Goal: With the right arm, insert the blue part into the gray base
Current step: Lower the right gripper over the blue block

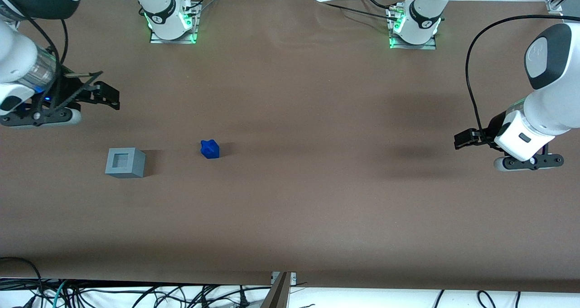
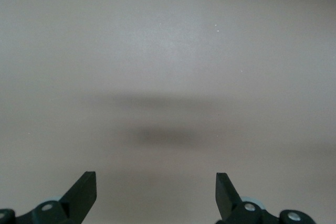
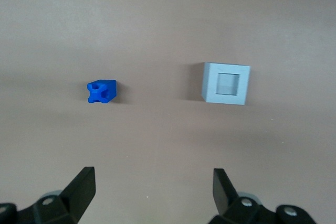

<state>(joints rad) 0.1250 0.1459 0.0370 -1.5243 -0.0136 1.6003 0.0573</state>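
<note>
Black two-finger gripper [image 1: 108, 96] of white right arm [image 1: 20, 68], fingers spread and empty, above working arm's bench end; small bright-blue plastic part [image 1: 210, 149] nearer front camera, toward bench middle, apart from light-gray recessed cube base [image 1: 125, 162].

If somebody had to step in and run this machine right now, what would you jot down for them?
Gripper: open and empty, held above the table at the working arm's end, farther from the front camera than both parts.
Blue part: on the table, untouched, beside the gray base and apart from it.
Gray base: upright on the table, its square recess facing up and empty.
Done: nothing yet.
Left: move over the blue part, grasp it, carry it to the base and seat it in the recess.
</note>
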